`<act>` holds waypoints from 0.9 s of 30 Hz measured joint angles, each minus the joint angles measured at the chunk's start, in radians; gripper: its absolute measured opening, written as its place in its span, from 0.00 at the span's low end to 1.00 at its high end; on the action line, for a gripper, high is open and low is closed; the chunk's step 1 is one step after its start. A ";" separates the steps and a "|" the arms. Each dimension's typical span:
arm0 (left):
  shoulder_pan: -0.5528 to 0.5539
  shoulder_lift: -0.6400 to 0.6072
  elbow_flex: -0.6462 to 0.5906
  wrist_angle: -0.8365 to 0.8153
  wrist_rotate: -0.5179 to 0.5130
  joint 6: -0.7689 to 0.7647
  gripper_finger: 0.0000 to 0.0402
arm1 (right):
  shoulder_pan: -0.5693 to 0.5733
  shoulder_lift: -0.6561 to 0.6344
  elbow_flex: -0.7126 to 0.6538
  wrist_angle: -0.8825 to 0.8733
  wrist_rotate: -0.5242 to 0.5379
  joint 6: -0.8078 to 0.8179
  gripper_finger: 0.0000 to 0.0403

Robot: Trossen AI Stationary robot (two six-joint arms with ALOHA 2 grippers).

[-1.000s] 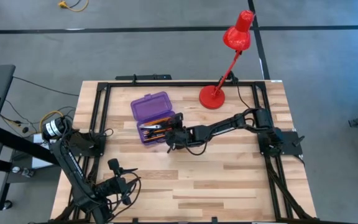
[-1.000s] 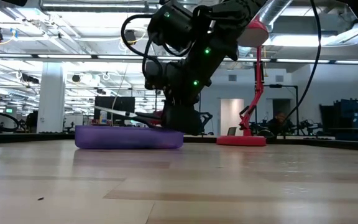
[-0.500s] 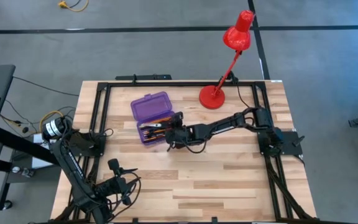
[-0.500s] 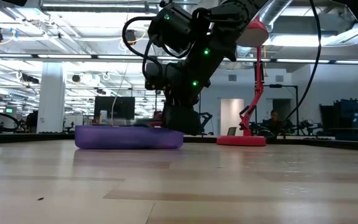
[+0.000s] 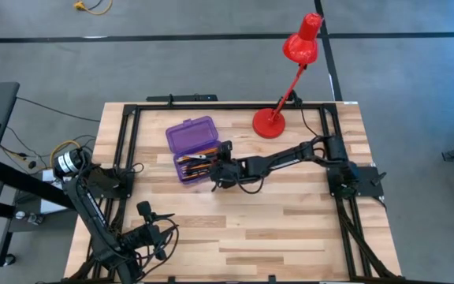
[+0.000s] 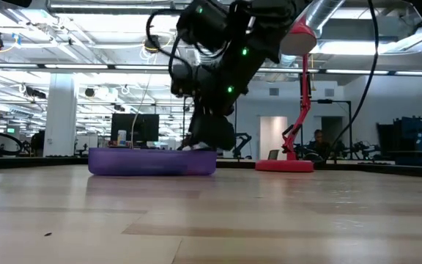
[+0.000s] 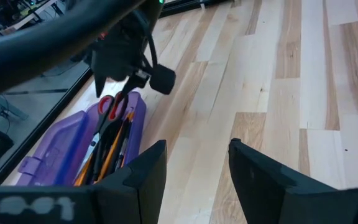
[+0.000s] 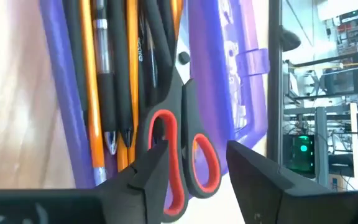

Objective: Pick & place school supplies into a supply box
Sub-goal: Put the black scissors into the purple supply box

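The purple supply box [image 5: 191,148] lies open on the table, its lid flat on the far side. In its tray lie orange pencils [image 8: 132,74], black pens [image 8: 114,81] and red-handled scissors [image 8: 179,143]. My right gripper [image 5: 221,164] is open just above the tray's right end. Its fingers stand on either side of the scissors' handles, apart from them, as the right wrist view [image 8: 194,180] shows. My left gripper [image 7: 194,168] is open and empty, parked at the table's near left corner [image 5: 144,211].
A red desk lamp stands with its base [image 5: 270,124] at the far side, right of the box, and its head leans beyond the table's far edge. A black frame [image 5: 128,142] runs round the table. Bare wood [image 5: 274,229] stretches across the near half.
A long thin item that stuck up slanting from the box at my right gripper a second ago has dropped into the tray. My right gripper has since risen a little above the box's right end.
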 joint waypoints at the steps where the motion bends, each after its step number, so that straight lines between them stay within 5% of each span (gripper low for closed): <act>1: 0.000 0.000 0.000 0.000 0.000 0.000 0.40 | 0.001 -0.008 0.000 0.004 0.000 0.000 0.38; 13: 0.000 0.000 0.000 -0.026 -0.013 -0.002 0.40 | 0.002 -0.105 0.000 0.011 -0.013 0.061 0.35; 23: 0.000 0.000 0.000 -0.035 -0.026 -0.018 0.40 | -0.055 -0.068 0.001 0.147 -0.425 0.092 0.31; 27: 0.000 0.000 0.000 -0.038 -0.027 -0.019 0.40 | -0.081 -0.066 0.000 0.178 -0.446 0.121 0.29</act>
